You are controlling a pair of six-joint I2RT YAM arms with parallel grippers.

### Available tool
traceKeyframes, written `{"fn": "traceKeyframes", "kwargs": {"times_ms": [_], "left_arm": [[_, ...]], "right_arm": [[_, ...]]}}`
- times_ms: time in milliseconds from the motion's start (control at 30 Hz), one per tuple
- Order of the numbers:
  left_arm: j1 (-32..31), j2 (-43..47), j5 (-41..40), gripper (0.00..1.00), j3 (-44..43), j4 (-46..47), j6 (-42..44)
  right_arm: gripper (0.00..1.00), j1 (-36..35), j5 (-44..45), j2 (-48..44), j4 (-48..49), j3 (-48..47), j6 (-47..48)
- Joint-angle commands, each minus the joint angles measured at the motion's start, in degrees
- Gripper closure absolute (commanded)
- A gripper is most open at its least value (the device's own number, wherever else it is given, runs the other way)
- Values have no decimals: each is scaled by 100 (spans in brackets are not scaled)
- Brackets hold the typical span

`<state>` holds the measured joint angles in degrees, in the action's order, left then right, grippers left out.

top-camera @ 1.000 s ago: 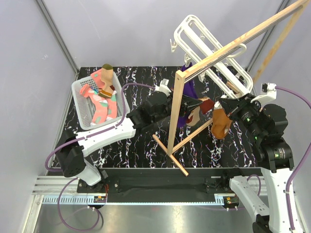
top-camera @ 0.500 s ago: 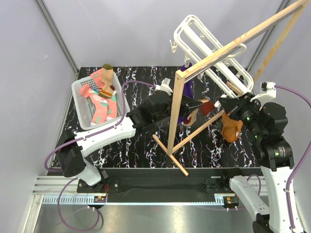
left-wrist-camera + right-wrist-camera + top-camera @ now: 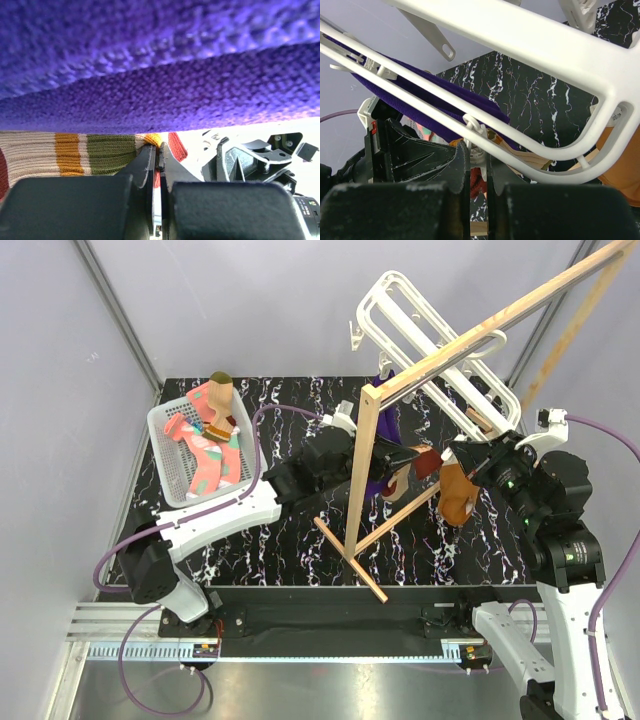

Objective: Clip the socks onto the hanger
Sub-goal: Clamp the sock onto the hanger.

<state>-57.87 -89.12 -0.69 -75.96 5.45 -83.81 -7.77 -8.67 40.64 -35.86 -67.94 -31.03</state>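
My left gripper [image 3: 405, 458] is shut on the edge of a tan sock with olive, orange and red stripes [image 3: 75, 152], held up under the purple cloth [image 3: 160, 75]; in the left wrist view the jaws [image 3: 159, 150] pinch the sock's rim. My right gripper [image 3: 447, 455] is shut on a small white clip [image 3: 478, 156] dangling from the white hanger [image 3: 430, 330], whose bars cross the right wrist view [image 3: 520, 35]. The two grippers face each other, close together. Pink socks [image 3: 205, 455] and another tan sock [image 3: 218, 400] lie in the basket.
The white basket [image 3: 165, 455] stands at the back left. A light wooden rail stand [image 3: 362, 470] crosses the middle, its feet on the black marbled table [image 3: 300, 415]. An orange-brown cloth [image 3: 455, 495] hangs below my right gripper; the purple cloth [image 3: 388, 425] hangs behind the post.
The orange-brown cloth swung out to the right and has come back under the right gripper. Both grippers have stayed shut and almost in place.
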Motion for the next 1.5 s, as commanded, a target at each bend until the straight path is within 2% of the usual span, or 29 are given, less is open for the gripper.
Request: {"fn": "traceKeyframes", "kwargs": {"times_ms": [0,1467], "left_arm": [[-58,26,-142,100,-331,158,137],[-128,26,-186,100,-525,632,-13]], "right_arm": [[100,-49,-127,67,-132,18,123],[100,-49,-91,-4,-106,220,106]]}}
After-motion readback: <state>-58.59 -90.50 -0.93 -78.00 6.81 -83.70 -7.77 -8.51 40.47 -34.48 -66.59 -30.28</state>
